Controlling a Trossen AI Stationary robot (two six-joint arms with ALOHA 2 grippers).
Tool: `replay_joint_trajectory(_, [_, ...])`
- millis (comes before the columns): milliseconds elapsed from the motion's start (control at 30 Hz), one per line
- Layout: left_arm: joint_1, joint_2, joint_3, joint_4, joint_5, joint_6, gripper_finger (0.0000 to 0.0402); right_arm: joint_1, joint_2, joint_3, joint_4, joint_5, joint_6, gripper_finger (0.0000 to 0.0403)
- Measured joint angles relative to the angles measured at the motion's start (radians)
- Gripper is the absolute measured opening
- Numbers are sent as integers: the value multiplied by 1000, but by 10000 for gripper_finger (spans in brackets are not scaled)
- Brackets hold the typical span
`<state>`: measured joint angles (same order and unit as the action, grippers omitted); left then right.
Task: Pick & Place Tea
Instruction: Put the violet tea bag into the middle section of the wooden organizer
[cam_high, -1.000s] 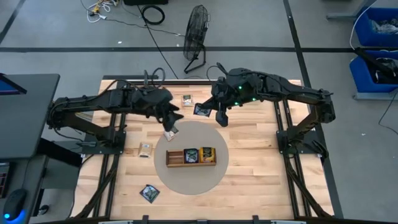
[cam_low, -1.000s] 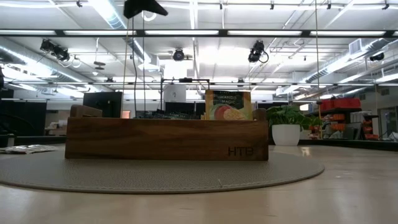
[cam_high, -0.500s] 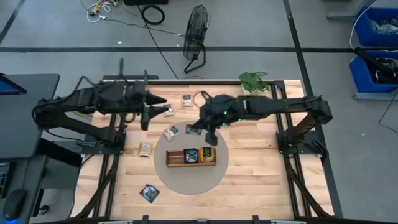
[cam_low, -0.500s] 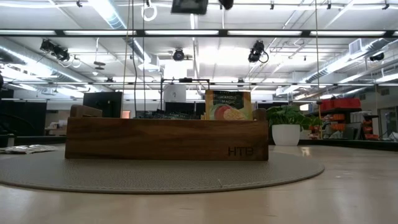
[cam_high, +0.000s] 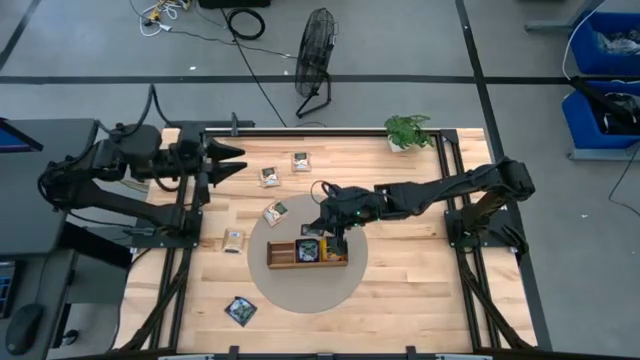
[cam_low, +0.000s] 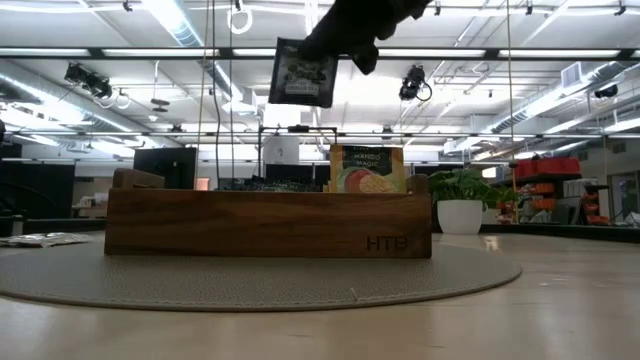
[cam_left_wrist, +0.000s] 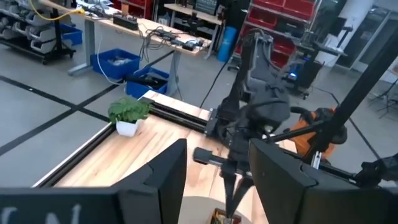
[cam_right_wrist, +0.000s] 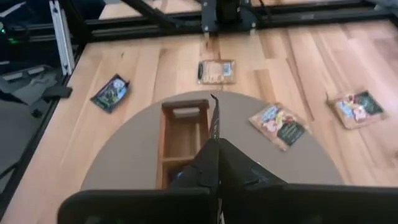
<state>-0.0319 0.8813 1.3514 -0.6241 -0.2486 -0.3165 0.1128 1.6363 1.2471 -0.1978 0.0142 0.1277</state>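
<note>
A long wooden tray (cam_high: 285, 254) lies on a round grey mat (cam_high: 305, 290); an orange tea sachet (cam_low: 367, 168) and a dark one (cam_high: 308, 250) stand in it. My right gripper (cam_high: 322, 232) hovers over the tray, shut on a dark tea sachet (cam_low: 303, 72). Other sachets lie flat on the table: two at the far side (cam_high: 268, 177) (cam_high: 300, 160), one on the mat's edge (cam_high: 276, 212), a beige one (cam_high: 234, 239) and a dark one (cam_high: 240, 311) on the left. My left gripper (cam_high: 232, 161) is open, drawn back at the far left. My right gripper pinches the dark sachet's upper corner (cam_low: 328, 52) between its two fingers, which slant down from the table's right. The sachet hangs below the fingertips (cam_low: 352, 40), upright, clear above the tray. In the right wrist view it shows edge-on (cam_right_wrist: 215, 118).
A potted plant (cam_high: 406, 131) stands at the table's far right corner. Black frame rails (cam_high: 455, 190) run along both sides of the table. Bare wood lies near the front edge and on the right.
My right gripper has come down and toward the near edge with the dark sachet, from beyond the mat to above the tray. My left gripper has drawn back toward the table's far left and risen; a sachet stays on the mat's edge where it was.
</note>
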Motion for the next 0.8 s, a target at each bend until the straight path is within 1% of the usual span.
replay_joint_trajectory(100, [0, -6, -1, -19, -7, -11, 177, 18, 7, -18, 43, 35, -20, 0])
replay_joint_trajectory(167, [0, -6, -1, -21, -7, -13, 177, 26, 32, -17, 60, 38, -32, 0])
replay_joint_trajectory(400, [0, -6, -1, -23, -7, -13, 177, 50, 158, 37, 44, 38, -32, 0])
replay_joint_trajectory(533, [0, -7, -1, -26, -7, -13, 177, 60, 211, 76, -1, 33, -32, 0])
replay_joint_trajectory(667, [0, -7, -1, -27, -8, -13, 177, 64, 231, 78, -38, 25, -32, 0])
replay_joint_trajectory(800, [0, -6, -1, -31, -8, -12, 177, 62, 228, 59, -30, 19, -5, 0])
